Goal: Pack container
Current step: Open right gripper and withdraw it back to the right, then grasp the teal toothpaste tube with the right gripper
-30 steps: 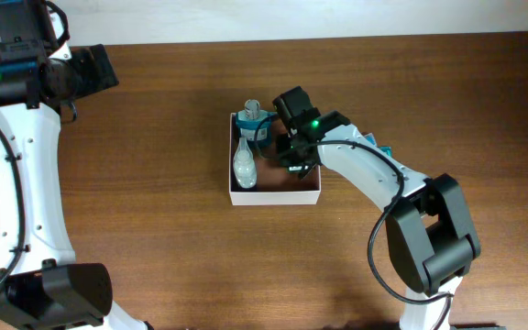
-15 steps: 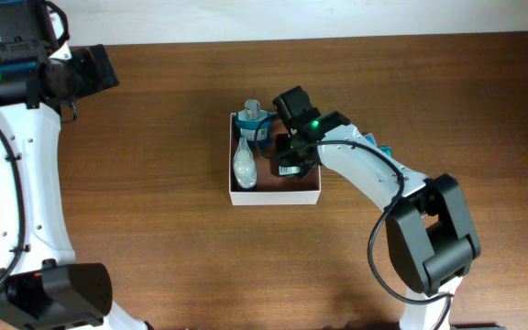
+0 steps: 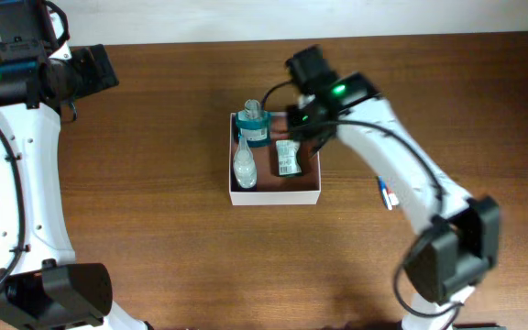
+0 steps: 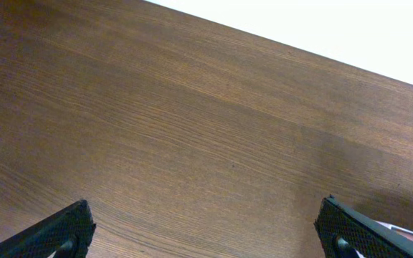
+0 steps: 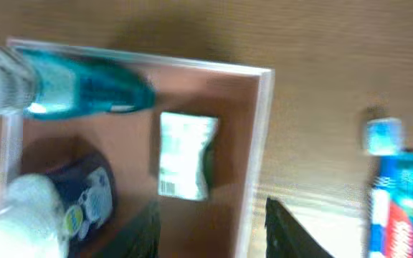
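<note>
Closest in, toothpaste tube (image 3: 385, 192) on the table (image 3: 154, 229) just right of the container (image 3: 273, 197), which sits mid-table with a clear bottle (image 3: 244, 165), a small green-and-white packet (image 3: 288, 158) and a teal bottle (image 3: 255, 124) at its far-left corner. Looks light and thin-walled, apt to slide or buckle if nudged, so best pinched across one white wall near a corner, clear of the bottles. Farther back, right gripper (image 5: 214, 233) above the far-right rim, jaws part-spread and empty; left gripper (image 4: 206, 233) spread wide over bare wood, far left.
</note>
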Motion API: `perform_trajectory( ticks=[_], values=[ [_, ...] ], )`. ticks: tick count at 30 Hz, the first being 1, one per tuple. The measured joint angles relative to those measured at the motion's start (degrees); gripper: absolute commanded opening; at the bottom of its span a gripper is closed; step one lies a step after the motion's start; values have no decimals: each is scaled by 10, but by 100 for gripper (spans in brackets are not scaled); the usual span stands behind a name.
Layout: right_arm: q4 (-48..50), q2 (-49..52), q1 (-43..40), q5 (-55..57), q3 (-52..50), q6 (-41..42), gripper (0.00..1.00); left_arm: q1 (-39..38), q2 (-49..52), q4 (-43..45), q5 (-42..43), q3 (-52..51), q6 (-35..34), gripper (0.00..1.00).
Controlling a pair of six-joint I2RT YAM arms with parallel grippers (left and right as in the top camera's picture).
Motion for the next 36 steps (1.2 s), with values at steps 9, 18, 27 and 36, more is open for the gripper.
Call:
perform_trajectory(
  ticks=[9,18,27,36],
  values=[
    [-70,-33,-149,4,-38,-72,41,0,0,0,0,0,0,100],
    [97,-26,-244,6,-276,-82,39,0,0,0,0,0,0,100],
    [187,-25,-248,6,-364,-92,27,0,0,0,0,0,0,100],
    [200,-23,-248,6,-367,-109,24,0,0,0,0,0,0,100]
  ],
)
